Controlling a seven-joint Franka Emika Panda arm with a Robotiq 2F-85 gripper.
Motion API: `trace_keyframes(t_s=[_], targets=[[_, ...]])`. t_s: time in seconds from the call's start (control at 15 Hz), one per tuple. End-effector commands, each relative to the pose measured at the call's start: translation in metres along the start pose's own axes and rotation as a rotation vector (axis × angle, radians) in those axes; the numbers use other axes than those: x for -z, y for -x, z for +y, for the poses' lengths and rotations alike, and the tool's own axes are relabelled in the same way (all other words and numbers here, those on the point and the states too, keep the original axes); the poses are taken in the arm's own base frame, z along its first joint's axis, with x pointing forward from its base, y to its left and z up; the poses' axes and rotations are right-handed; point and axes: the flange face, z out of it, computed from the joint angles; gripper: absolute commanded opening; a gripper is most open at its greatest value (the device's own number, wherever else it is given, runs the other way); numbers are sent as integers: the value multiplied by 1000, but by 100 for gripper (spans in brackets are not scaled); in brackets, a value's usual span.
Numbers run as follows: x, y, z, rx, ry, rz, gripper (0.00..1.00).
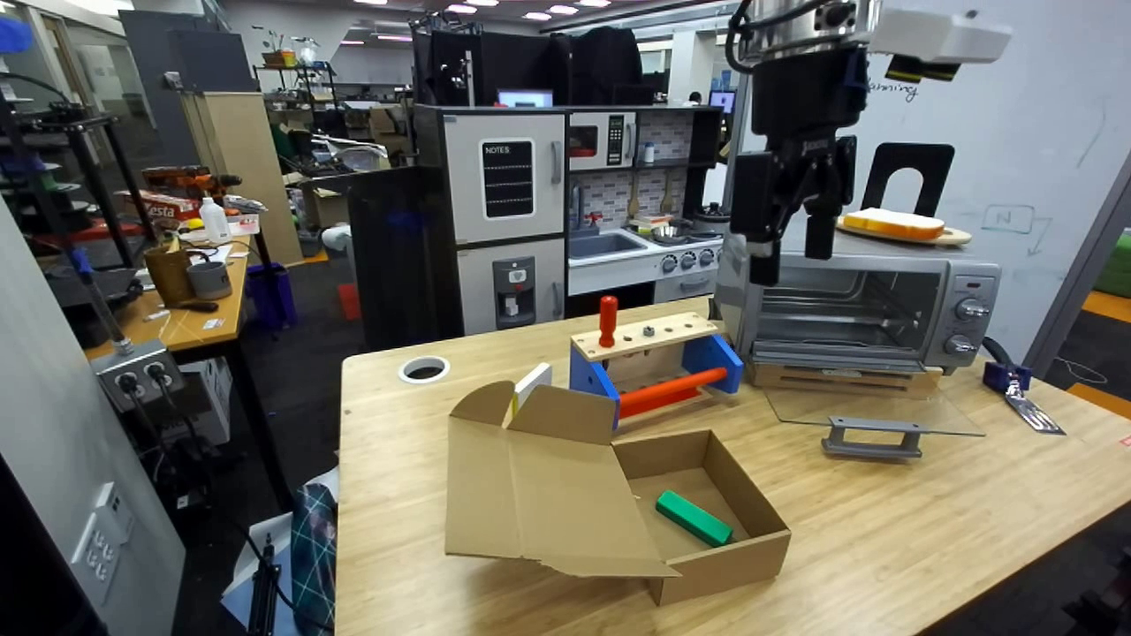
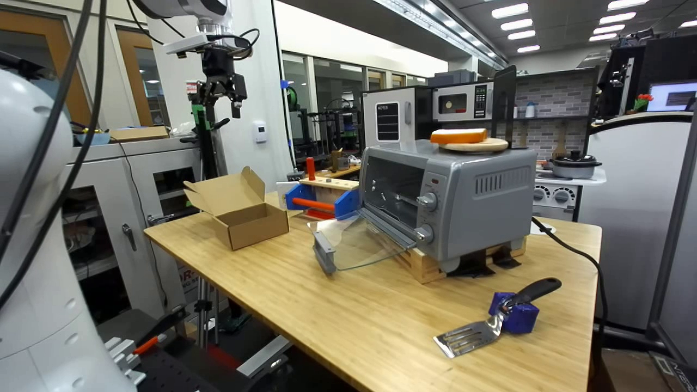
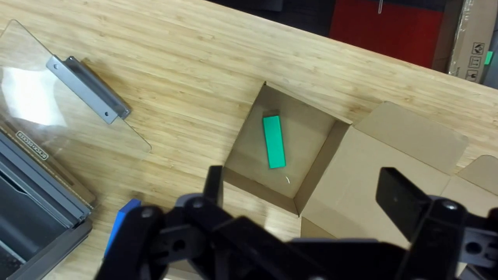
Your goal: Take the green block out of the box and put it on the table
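The green block lies flat on the floor of the open cardboard box. In the wrist view the green block shows whole, apart from the walls of the box. In an exterior view the near walls of the box hide the block. The box stands on the wooden table with its lid folded out. My gripper is open and empty, high above the table; it also shows in an exterior view. In the wrist view its fingers are wide apart, with nothing between them.
A silver toaster oven with its glass door down stands on the table; bread sits on top. A blue and red toy workbench is behind the box. A spatula rests on a purple block.
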Motion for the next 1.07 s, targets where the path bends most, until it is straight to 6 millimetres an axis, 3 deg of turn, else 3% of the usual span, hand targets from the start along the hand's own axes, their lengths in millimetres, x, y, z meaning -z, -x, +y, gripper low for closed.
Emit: trace_keyframes(t_s=[0.0, 0.47, 1.0], targets=[[1, 0, 0, 0, 1, -1, 100], [2, -1, -1, 4, 5, 28, 100], [4, -23, -8, 11, -5, 165, 100]])
